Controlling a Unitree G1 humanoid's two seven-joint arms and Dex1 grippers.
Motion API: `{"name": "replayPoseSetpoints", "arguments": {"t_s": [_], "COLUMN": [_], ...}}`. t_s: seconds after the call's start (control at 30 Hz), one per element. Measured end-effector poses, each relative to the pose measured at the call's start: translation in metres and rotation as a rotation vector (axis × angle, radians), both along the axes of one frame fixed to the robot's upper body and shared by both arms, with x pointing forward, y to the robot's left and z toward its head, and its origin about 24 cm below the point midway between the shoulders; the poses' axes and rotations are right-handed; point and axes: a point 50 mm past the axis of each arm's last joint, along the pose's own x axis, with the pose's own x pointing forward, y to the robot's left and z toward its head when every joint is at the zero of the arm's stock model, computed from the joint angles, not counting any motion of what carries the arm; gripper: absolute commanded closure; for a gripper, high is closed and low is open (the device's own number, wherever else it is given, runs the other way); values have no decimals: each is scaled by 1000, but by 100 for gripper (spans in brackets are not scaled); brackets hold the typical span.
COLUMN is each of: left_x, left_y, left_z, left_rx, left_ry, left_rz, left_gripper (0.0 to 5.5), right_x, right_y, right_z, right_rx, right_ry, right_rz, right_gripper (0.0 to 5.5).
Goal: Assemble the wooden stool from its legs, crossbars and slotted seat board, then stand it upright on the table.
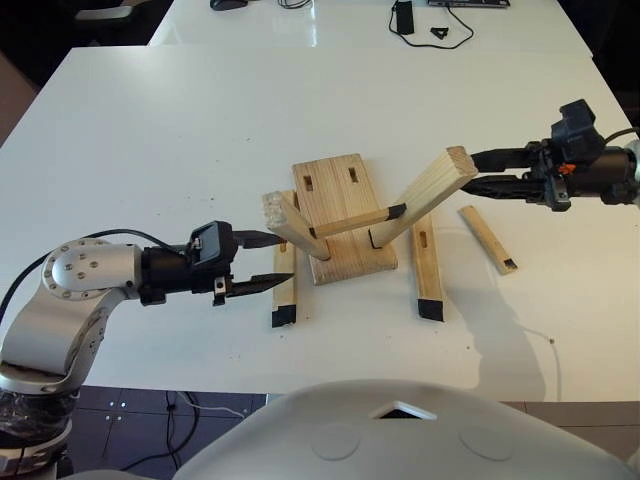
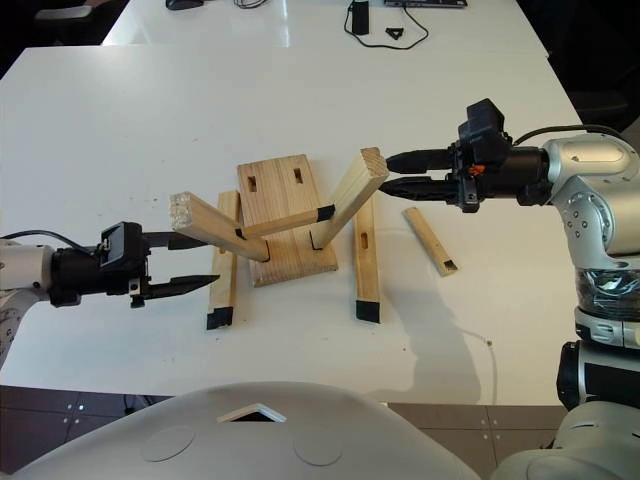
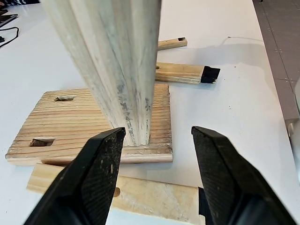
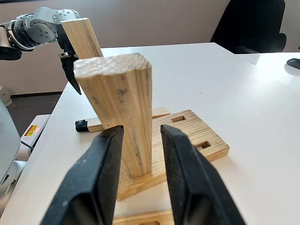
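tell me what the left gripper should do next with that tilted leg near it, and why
Probably ease the left gripper forward and slightly up, so that its open fingers straddle the tilted left leg. That leg stands in the seat board leaning outward. In the left wrist view it sits off-centre, close to one finger and not yet gripped. The right gripper, also open, is at the right leg.

Left arm, silver with a black wrist, stretches in level from the near-left side of the worktop (image 1: 150, 150), its black two-finger left end effector (image 1: 285, 260) spread wide. The right end effector (image 1: 468, 170) points in from the right edge, fingers parted a bit.
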Motion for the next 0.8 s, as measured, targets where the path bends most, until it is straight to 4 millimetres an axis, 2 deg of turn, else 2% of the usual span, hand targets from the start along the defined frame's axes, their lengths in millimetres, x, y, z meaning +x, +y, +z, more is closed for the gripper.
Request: {"name": "replayPoseSetpoints", "arguments": {"t_s": [0.57, 0.8], "left_x": [17, 24], "left_y": [-12, -12], "left_z": [-3, -2], "left_rx": [82, 100], "left_ry": [-17, -15], "left_rz": [-48, -24], "left_gripper": [286, 286], "right_x": [-1, -3], "right_y": [13, 22], "right_z": [-3, -16], "right_rx": [-51, -76], "right_ry": [-23, 14], "right_rz": [61, 105], "right_gripper": [403, 403]}}
